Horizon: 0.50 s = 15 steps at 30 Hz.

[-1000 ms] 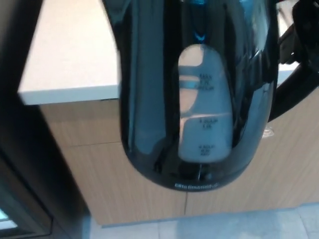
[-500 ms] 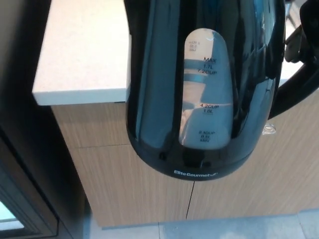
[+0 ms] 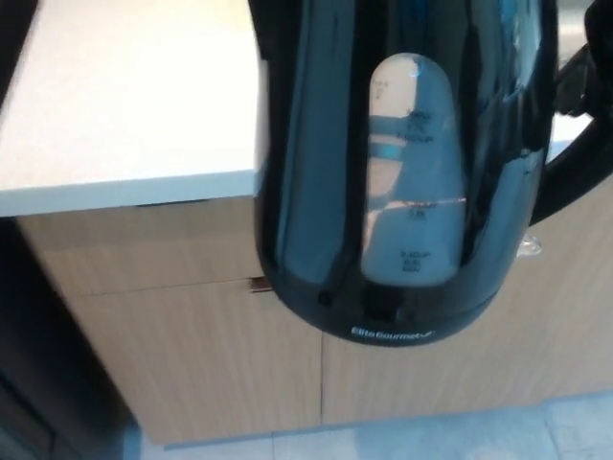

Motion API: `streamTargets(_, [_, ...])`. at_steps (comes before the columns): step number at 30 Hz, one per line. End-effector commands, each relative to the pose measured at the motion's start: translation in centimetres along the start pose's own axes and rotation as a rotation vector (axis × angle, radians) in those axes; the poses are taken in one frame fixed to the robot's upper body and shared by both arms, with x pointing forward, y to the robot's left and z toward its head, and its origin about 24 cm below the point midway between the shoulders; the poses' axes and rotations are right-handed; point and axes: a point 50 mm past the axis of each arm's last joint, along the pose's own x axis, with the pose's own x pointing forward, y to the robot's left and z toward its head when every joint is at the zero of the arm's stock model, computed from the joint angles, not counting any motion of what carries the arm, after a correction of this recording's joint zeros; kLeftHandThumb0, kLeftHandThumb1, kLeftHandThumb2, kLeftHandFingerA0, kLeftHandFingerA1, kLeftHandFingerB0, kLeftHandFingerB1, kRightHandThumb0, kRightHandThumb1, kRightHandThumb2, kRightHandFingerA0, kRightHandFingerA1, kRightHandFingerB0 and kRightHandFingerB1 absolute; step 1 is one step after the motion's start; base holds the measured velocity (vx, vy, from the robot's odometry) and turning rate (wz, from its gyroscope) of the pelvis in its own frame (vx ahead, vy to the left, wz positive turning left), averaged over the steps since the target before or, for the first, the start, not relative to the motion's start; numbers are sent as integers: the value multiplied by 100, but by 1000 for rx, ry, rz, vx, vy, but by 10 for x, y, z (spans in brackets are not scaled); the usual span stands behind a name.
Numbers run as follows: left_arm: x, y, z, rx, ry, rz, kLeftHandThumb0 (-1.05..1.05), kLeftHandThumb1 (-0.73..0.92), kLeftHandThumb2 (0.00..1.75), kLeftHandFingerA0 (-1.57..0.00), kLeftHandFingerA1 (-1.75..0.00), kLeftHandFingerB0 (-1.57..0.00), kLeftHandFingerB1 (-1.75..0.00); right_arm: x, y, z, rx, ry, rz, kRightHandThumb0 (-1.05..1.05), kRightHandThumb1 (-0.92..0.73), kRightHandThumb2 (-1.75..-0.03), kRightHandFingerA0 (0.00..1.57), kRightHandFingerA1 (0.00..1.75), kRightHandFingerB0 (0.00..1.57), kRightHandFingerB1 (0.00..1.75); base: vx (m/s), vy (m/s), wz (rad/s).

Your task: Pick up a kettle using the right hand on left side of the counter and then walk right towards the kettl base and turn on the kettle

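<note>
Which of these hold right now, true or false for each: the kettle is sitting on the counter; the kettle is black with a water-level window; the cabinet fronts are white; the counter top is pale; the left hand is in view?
1. The kettle sits on the counter: false. It hangs close to the camera, its base out in front of the cabinet fronts.
2. The kettle is black with a water-level window: true.
3. The cabinet fronts are white: false. They are light wood grain.
4. The counter top is pale: true.
5. The left hand is in view: false. It does not show.
</note>
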Motion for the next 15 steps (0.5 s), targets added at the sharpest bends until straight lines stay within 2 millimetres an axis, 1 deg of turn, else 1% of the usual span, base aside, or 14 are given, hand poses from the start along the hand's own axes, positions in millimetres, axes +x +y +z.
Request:
streamTargets(1, [-2, 4, 6, -4, -65, 10, 14, 54, 86, -86, -96, -79, -83, -1, 1, 14, 77, -106, 22, -24, -51, -138, 103, 175, 78, 169, 68, -161, -10])
streamTargets(2, [-3, 5, 7, -10, -66, 12, 17, 51, 93, -89, -100, -82, -86, -1, 0, 14, 78, -106, 22, -24, -52, -138, 103, 175, 79, 169, 66, -97, 3])
streamTargets(3, [-2, 5, 7, -18, -68, 14, 17, 51, 93, -89, -100, -82, -86, 0, 0, 14, 79, -106, 21, -24, -52, -138, 103, 175, 79, 169, 0, 0, 0])
streamTargets(4, [2, 7, 12, -91, -68, 32, 28, 50, 111, -89, -97, -80, -88, 0, 1, 14, 78, -107, 19, -25, -50, -140, 104, 175, 80, 169, 0, 0, 0])
streamTargets(5, [4, 7, 14, -123, -68, 40, 28, 50, 111, -89, -97, -80, -88, 0, 1, 14, 78, -107, 18, -25, -50, -140, 104, 175, 80, 169, 0, 0, 0])
streamTargets(6, [6, 7, 20, -177, -90, 54, 33, 54, 118, -95, -101, -82, -90, 0, 0, 14, 71, -112, 16, -25, -52, -138, 103, 175, 77, 171, 0, 0, 0])
streamTargets(7, [7, 7, 25, -204, -113, 63, 36, 55, 122, -94, -102, -78, -90, 0, 0, 14, 70, -113, 17, -26, -55, -135, 103, 175, 76, 172, 0, 0, 0])
streamTargets(8, [6, 8, 28, -209, -131, 68, 36, 55, 122, -94, -102, -78, -90, 1, 0, 14, 73, -112, 18, -26, -55, -135, 103, 175, 76, 172, 0, 0, 0])
streamTargets(9, [8, 9, 33, -224, -148, 76, 34, 57, 126, -97, -110, -83, -95, 1, 0, 13, 73, -109, 15, -26, -56, -133, 102, 175, 75, 172, 0, 0, 0])
streamTargets(10, [9, 10, 40, -247, -168, 87, 34, 57, 126, -97, -110, -83, -95, 1, -1, 12, 73, -105, 10, -26, -56, -133, 102, 175, 75, 172, 21, 28, 12])
streamTargets(11, [11, 11, 45, -251, -186, 88, 36, 51, 136, -105, -115, -93, -103, 2, -1, 12, 76, -103, 11, -25, -53, -136, 102, 175, 76, 172, 13, 77, 34])
streamTargets(13, [11, 11, 50, -238, -209, 83, 34, 50, 135, -107, -114, -95, -103, 2, -1, 11, 79, -102, 19, -25, -52, -137, 102, 175, 76, 172, 5, 9, 8])
streamTargets(14, [11, 11, 52, -260, -222, 76, 42, 47, 140, -110, -118, -97, -105, 2, -2, 10, 82, -101, 19, -25, -52, -138, 102, 175, 77, 171, 4, -25, 18])
streamTargets(15, [11, 11, 52, -268, -226, 76, 42, 45, 142, -110, -118, -96, -104, 2, -2, 10, 83, -102, 20, -24, -51, -139, 102, 175, 77, 172, 38, -33, 7])
